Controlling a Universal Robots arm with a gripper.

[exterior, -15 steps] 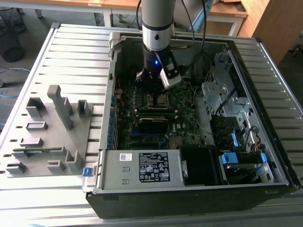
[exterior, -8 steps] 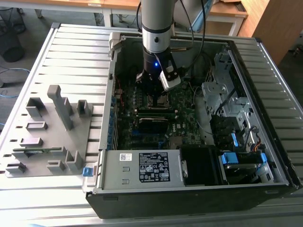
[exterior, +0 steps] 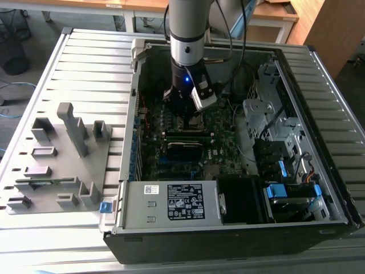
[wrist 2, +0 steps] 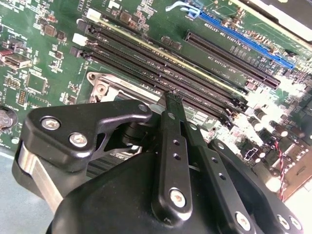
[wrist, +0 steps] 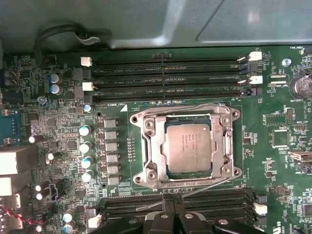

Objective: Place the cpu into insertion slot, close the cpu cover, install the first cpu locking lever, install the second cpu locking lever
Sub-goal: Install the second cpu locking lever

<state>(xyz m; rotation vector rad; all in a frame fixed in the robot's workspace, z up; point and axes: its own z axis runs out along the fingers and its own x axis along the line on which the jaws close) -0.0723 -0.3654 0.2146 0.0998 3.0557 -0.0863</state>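
The arm reaches down into the open computer case [exterior: 239, 228], and the gripper [exterior: 185, 105] sits low over the green motherboard [exterior: 219, 123]. In the exterior view the gripper body and the camera mounted on it hide the socket area, so contact with the board cannot be judged there.

In the first wrist view the cpu [wrist: 188, 146] lies flat in the insertion slot [wrist: 167, 171], silver top upward. The cpu cover [wrist: 151, 148] is down around it, the chip showing through the window. Thin wire levers run along two edges of the socket (whether either is fully latched is hard to make out). Long black memory slots [wrist: 168, 78] lie on both sides of the socket.

The fingers [wrist 2: 170, 146] appear drawn narrow, close together, with nothing seen between them. Their tips stand just beside the socket edge in the second wrist view; the socket itself is mostly hidden behind the black linkage. In the first wrist view the fingertips are cut off by the frame edge.

A grey parts fixture [exterior: 57, 162] sits outside the case at the exterior view's left.
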